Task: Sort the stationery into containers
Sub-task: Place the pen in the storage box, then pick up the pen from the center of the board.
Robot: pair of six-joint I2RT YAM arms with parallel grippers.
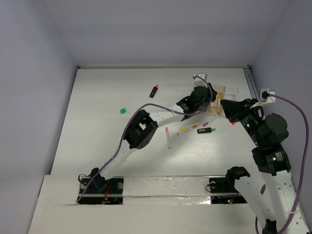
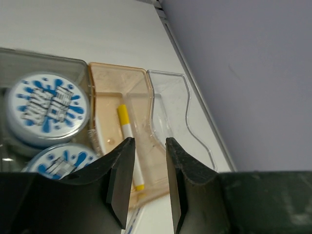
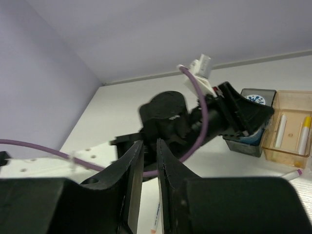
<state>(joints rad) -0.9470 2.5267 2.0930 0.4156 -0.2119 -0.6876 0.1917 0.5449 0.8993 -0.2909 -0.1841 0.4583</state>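
Observation:
The joined trays [image 1: 222, 91] stand at the far right of the table. In the left wrist view the dark grey tray [image 2: 73, 66] holds two blue-white rolls [image 2: 46, 109]. The amber tray [image 2: 109, 83] holds a yellow pen [image 2: 127, 141], and the clear tray [image 2: 170, 105] is empty. My left gripper [image 2: 150, 146] hovers over the amber tray, jaws apart and empty; it also shows in the top view [image 1: 210, 99]. My right gripper [image 3: 150, 146] is just right of the trays [image 1: 224, 104], jaws nearly together with nothing between them. The right wrist view shows a white pen [image 3: 280, 130] beside the yellow one.
Loose on the table lie a pink-white pen [image 1: 168, 138], an orange pen, a yellow pen, a green-capped highlighter [image 1: 206, 130], a purple pen [image 1: 210, 120], a pink-capped highlighter [image 1: 154, 90] and a small green cap [image 1: 123, 110]. The side wall stands close behind the trays.

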